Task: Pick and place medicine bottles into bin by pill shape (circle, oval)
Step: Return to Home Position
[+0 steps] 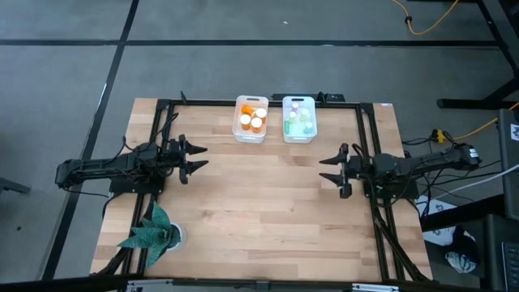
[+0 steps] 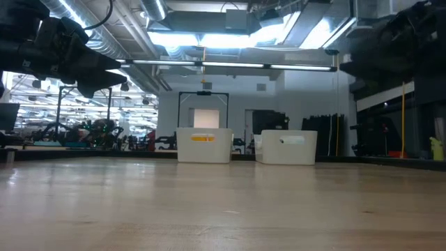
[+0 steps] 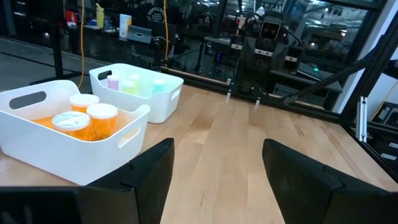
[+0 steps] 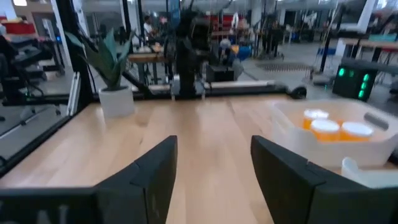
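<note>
The medicine bottles (image 1: 253, 119) were found lodged in the two white bins (image 1: 250, 140) at the counter's (image 1: 259, 211) far edge, midway between and well apart from the left gripper (image 1: 204, 156) and the right gripper (image 1: 322, 169), both held released and empty.

High view: overhead, straight down, far enough back for whole pale wooden surface (image 1: 259, 211), white plastic bin of orange bottles (image 1: 251, 119), white plastic bin of pale bottles (image 1: 298, 119).
Low view: surface height, level, facing same bins at far edge.
Left wrist view: low, close, looking across toward right arm (image 3: 264, 43), both bins alongside.
Right wrist view: reverse direction, toward left arm (image 4: 186, 43); orange-bottle bin shared.
</note>
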Robot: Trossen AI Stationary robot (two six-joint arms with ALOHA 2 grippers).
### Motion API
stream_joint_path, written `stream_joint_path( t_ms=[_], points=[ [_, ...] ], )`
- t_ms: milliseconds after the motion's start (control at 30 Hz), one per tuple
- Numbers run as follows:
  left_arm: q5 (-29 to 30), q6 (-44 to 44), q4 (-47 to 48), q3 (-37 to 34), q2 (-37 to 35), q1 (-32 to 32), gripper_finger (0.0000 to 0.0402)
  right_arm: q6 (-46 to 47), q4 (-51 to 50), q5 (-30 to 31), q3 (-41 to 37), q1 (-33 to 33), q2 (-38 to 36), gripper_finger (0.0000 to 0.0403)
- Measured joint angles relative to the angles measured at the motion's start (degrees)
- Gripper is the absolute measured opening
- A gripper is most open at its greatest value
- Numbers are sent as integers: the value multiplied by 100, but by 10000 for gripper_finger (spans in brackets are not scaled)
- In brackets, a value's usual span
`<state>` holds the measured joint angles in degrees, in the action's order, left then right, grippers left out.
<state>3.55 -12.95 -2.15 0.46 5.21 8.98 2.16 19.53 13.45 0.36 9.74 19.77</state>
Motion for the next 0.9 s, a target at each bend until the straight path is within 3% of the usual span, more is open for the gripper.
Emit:
stream_joint_path(
  t_ms=[400, 767, 900],
  points=[
    [-2, -2, 2, -1, 2, 1, 237, -528, -722, 2, 1, 0, -1014, 207],
    [0, 0, 1, 1, 0, 1, 237, -222, -3369, -15, 702, -2, -1980, 207],
    [-1, 0, 12, 1, 2, 0, 237, -264, -3098, -641, 548, 4, -1978, 207]
  ],
)
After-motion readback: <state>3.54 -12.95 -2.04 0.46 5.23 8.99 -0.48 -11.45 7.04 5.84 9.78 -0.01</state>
